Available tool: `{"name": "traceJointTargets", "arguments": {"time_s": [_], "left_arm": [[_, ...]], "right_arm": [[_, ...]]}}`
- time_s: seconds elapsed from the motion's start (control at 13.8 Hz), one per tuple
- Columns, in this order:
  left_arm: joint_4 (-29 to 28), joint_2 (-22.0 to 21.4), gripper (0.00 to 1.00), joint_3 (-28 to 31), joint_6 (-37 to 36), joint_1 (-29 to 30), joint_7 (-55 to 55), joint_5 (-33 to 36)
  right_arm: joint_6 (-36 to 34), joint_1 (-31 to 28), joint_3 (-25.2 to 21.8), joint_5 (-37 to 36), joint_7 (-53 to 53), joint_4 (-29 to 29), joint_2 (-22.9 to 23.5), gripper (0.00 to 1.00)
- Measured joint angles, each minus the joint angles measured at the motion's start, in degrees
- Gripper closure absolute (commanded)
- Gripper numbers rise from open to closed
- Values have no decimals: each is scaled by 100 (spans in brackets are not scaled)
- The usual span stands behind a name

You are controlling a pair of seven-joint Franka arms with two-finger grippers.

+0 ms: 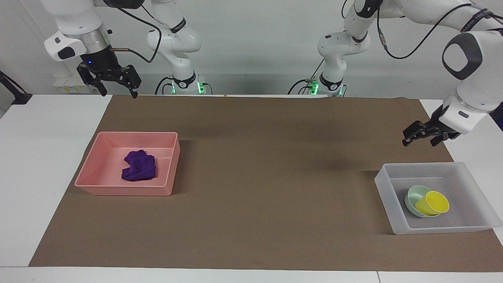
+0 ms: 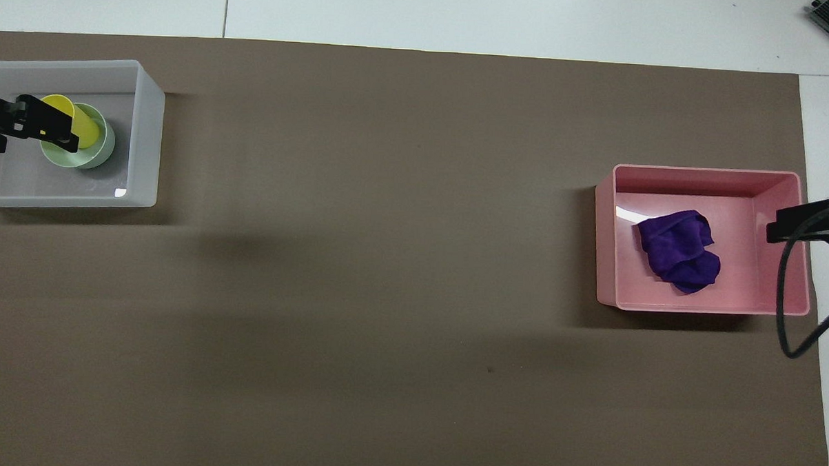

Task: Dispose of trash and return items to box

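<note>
The translucent box (image 1: 383, 188) stands at the left arm's end of the table and shows in the overhead view (image 2: 146, 134) too. In it the mint-green bowl (image 1: 413, 194) (image 2: 97, 155) holds the yellow cup (image 1: 432, 203) (image 2: 87, 126), which lies tilted on its side. My left gripper (image 1: 420, 140) (image 2: 61, 127) is open and empty, high in the air over the box. The purple cloth (image 1: 138, 167) (image 2: 679, 250) lies in the pink tray (image 1: 125, 190) (image 2: 604, 239). My right gripper (image 1: 118, 91) (image 2: 773, 230) waits open and empty, high up by the pink tray.
A brown mat (image 1: 267, 165) covers most of the table, with white table surface (image 1: 43, 157) at both ends. The right arm's black cable (image 2: 787, 322) hangs over the pink tray's corner in the overhead view.
</note>
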Motion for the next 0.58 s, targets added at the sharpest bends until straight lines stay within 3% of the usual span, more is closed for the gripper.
{"name": "traceJointTargets", "arguments": {"time_s": [0.22, 0.58], "left_arm": [[-204, -547, 0, -5, -319, -489, -248, 16], [-757, -1086, 0, 195, -307, -202, 27, 156]], "right_arm": [[11, 0, 0, 0, 0, -9, 0, 0], [20, 0, 0, 0, 0, -17, 0, 0]]}}
